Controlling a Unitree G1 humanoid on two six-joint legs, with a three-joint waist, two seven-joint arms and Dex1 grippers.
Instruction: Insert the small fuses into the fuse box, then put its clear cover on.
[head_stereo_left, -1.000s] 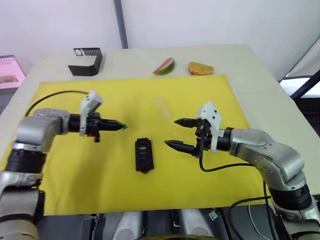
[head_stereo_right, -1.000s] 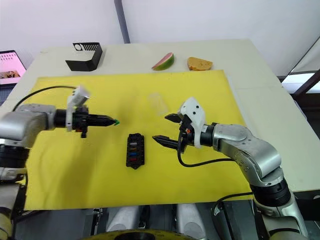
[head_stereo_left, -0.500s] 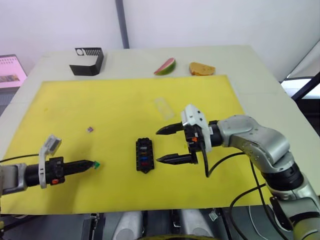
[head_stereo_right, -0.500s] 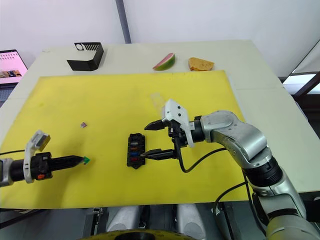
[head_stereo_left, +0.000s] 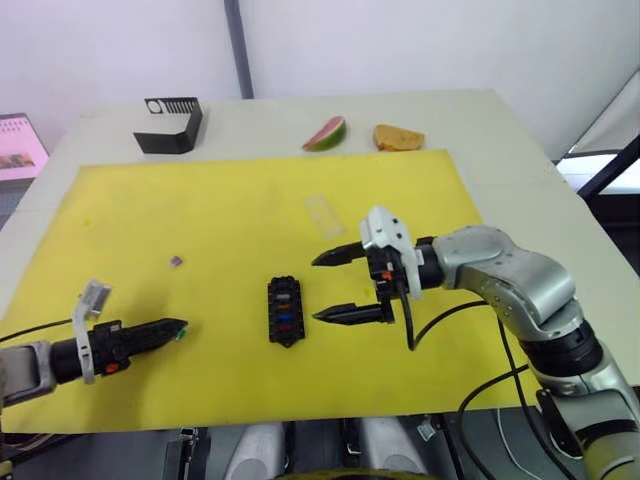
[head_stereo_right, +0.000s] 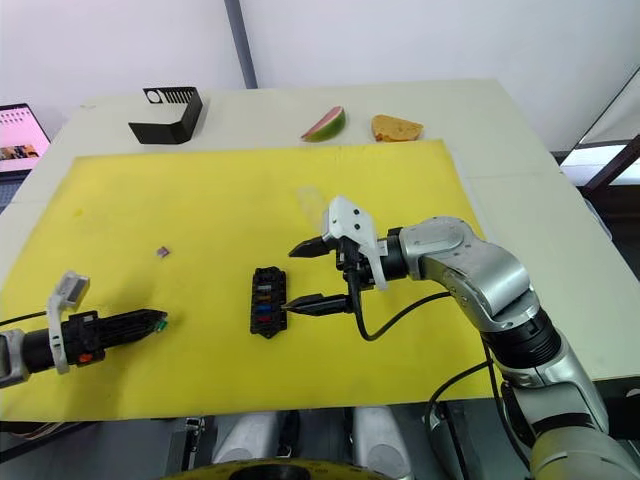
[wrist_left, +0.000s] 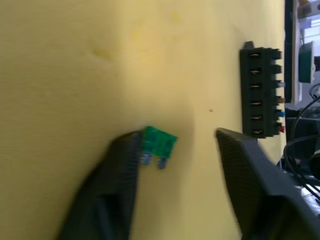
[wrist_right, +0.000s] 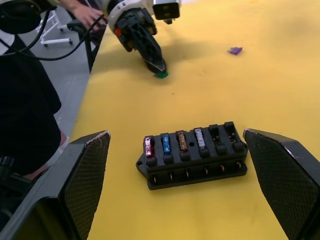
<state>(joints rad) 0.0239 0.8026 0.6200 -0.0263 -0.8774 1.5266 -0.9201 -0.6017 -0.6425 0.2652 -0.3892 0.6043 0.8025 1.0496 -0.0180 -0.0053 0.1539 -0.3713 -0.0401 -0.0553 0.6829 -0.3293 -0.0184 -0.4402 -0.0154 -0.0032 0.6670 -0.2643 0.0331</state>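
Swung down and back since a second ago: left end effector (head_stereo_left: 178, 326), from beside the far end of the fuse box (head_stereo_left: 285, 311) to the near-left edge of the yellow mat (head_stereo_left: 120, 210), well apart from the box. Fingers spread in the left wrist view, with the green fuse (wrist_left: 159, 142) touching only one fingertip (wrist_left: 131, 145) rather than pinched between both (loose on the mat, by the look of it). Closed in over the same second: right end effector (head_stereo_left: 316, 289), just right of the box, fingers spread wide, holding nothing.

Box itself flat on the mat near the middle, pointed end toward the near edge. Four fuses seated in one row in the right wrist view: red (wrist_right: 149, 146), blue (wrist_right: 165, 143), brown (wrist_right: 182, 140), pale grey (wrist_right: 199, 137). Two slots beside them empty. Purple fuse (head_stereo_left: 176, 261) lying loose, left of the box and farther off. Clear cover (head_stereo_left: 322, 215) flat on the mat, beyond the box, untouched.

Likely meaning: green insertion given up for now, fuse needing a fresh pinch. Two fuses and the cover left to do.
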